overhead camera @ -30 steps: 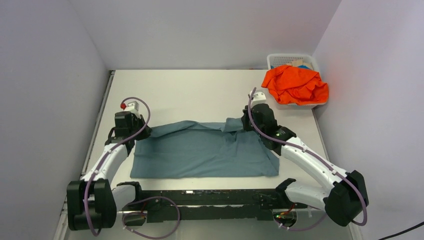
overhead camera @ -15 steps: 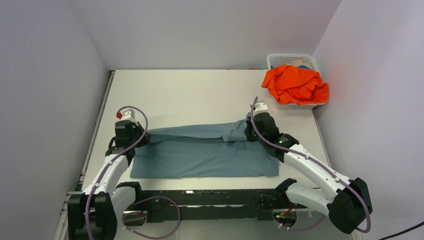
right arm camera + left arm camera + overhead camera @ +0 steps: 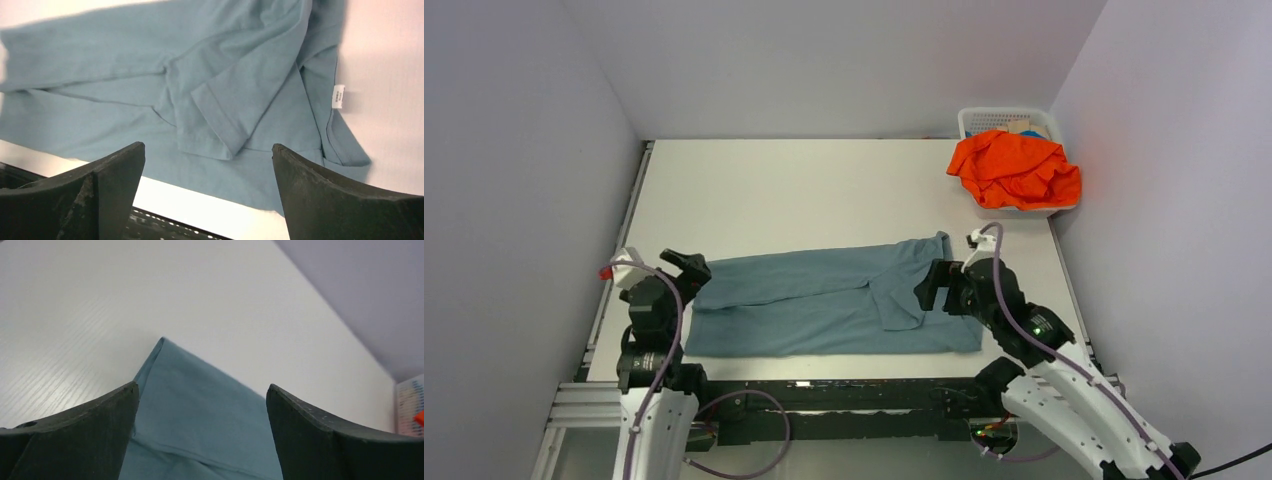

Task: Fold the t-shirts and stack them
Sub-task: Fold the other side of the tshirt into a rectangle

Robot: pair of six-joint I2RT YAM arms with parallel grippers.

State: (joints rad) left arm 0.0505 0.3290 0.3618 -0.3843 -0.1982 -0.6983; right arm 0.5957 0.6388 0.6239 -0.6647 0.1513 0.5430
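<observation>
The slate blue-grey t-shirt lies flat on the table as a long band, its far half folded over the near half and one sleeve lying on top. My left gripper hovers open just off its left end; the left wrist view shows the shirt's corner between the spread fingers. Above the shirt's right end my right gripper is open too, holding nothing; below it I see the sleeve and a white neck label. The orange t-shirt sits crumpled on the basket.
The white mesh basket stands at the table's far right corner against the wall. A black rail runs along the near edge between the arm bases. Walls close in the left, back and right sides.
Both grippers carried the shirt's far edge toward the near edge, then opened and let go. Both arms have drawn back toward their bases. The shirt now lies folded lengthwise.
</observation>
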